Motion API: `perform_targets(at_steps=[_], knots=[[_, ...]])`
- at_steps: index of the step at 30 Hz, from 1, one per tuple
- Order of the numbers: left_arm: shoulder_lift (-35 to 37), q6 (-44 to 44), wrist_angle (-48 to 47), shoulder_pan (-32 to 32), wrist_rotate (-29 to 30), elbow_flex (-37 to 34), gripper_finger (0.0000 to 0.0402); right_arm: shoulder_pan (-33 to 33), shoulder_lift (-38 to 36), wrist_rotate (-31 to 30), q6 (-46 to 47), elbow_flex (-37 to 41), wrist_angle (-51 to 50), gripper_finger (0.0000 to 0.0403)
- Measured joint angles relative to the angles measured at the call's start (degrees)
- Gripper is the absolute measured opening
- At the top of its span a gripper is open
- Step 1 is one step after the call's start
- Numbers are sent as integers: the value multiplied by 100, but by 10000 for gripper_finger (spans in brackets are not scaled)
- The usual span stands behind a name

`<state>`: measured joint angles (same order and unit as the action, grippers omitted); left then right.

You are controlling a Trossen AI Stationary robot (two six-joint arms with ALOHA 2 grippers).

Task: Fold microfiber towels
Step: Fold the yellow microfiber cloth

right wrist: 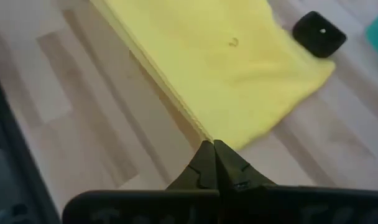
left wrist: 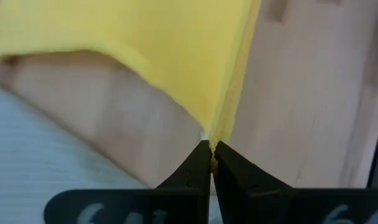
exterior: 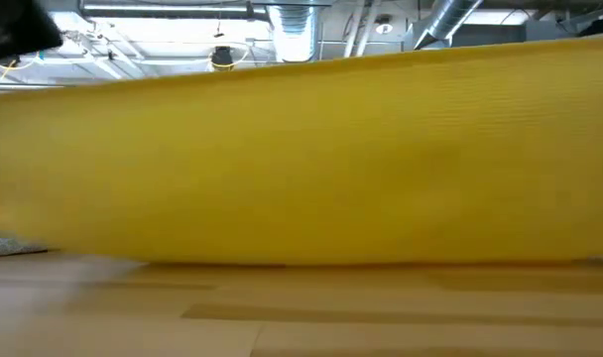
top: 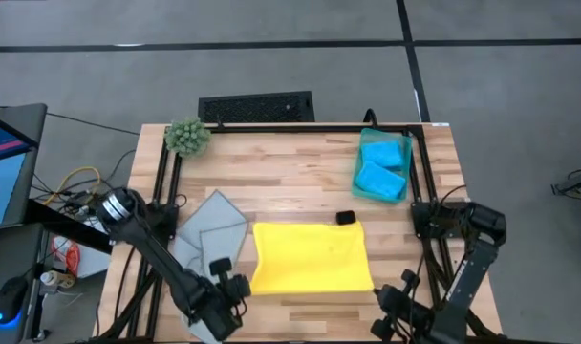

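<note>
High view showed you one soft yellow towel, both claws, left and right, pinching its near corners; two blue towels; one grey towel.

A fuzzy green plant is seen at the table corner far from the jaws; a small black block is set nearer them.

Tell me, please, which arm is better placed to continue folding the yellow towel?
Probably neither alone. The left gripper is shut on one near corner of the yellow towel; the right gripper is shut on the other. Both are well placed to carry the near edge across together.
</note>
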<state>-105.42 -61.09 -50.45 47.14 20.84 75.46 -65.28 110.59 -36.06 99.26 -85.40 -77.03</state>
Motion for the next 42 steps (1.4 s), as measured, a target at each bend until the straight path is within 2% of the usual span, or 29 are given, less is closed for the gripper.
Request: perform_targets(at_steps=[5, 8, 12, 15, 22, 27, 32, 37, 42], knots=[[-226, 256, -49, -18, 65, 2, 4, 144, 19, 32, 169, 9, -346, 0], [-190, 512, -183, -186, 68, 0, 4, 440, 24, 109, 99, 139, -552, 0], [63, 869, -227, -425, 108, 7, 4, 964, 23, 480, 200, 289, -1336, 0], [229, 1126, -558, -549, 152, 2, 4, 1302, -178, 322, -503, 641, -1072, 0], [462, 1323, -1395, -911, 900, 2, 4, 1884, -861, 116, -917, 1773, -429, 0], [445, 1988, -872, -1252, 759, -214, 4, 2113, -1476, 178, -1338, 2773, 741, 0], [440, 2184, -549, -1560, 673, -622, 4, 2269, -1850, 182, -1515, 3509, 1581, 0], [438, 2362, -544, -1814, 902, -734, 4, 2463, -1992, 167, -1571, 3809, 1727, 0], [508, 2492, -861, -1902, 488, -260, 4, 2518, -1996, 173, -1935, 3518, 1477, 0]])
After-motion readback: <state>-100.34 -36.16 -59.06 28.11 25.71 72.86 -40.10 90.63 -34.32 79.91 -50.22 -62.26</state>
